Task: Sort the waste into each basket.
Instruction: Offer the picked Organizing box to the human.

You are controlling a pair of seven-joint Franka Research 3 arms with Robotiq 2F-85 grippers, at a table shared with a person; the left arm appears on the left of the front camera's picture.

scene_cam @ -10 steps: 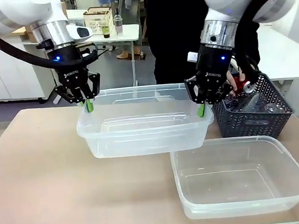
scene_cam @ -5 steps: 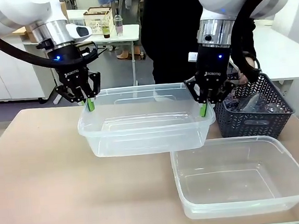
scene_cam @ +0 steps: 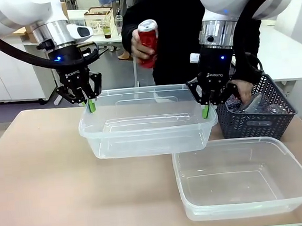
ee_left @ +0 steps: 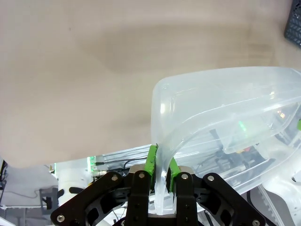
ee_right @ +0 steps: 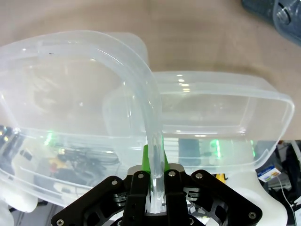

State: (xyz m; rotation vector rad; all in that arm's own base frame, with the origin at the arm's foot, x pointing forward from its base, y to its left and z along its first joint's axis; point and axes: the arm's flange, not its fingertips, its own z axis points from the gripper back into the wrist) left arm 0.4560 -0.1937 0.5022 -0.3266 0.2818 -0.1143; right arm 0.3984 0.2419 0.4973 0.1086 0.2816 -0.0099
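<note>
Both grippers hold one clear basket [scene_cam: 142, 137] level above the table. My left gripper [scene_cam: 90, 105] is shut on its left rim and my right gripper [scene_cam: 206, 109] is shut on its right rim. The left wrist view shows the left gripper [ee_left: 161, 162] pinching that basket's [ee_left: 225, 108] rolled rim between green pads. Likewise the right gripper [ee_right: 154, 160] clamps the rim of the held basket [ee_right: 70, 80]. A second clear basket [scene_cam: 225, 143] rests on the table at the front right, also below the held one [ee_right: 221, 108]. A person's hand holds a crushed red can [scene_cam: 147, 36] above the held basket.
A dark lattice basket [scene_cam: 257, 117] with clear bottles and other waste stands at the right, behind the second tub; the person's other hand [scene_cam: 244, 90] reaches into it. Bare tabletop [scene_cam: 45, 175] lies to the left and front.
The person's hand has come up with a red can and now holds it above the held basket. Both arms and the held basket have stayed almost still.
</note>
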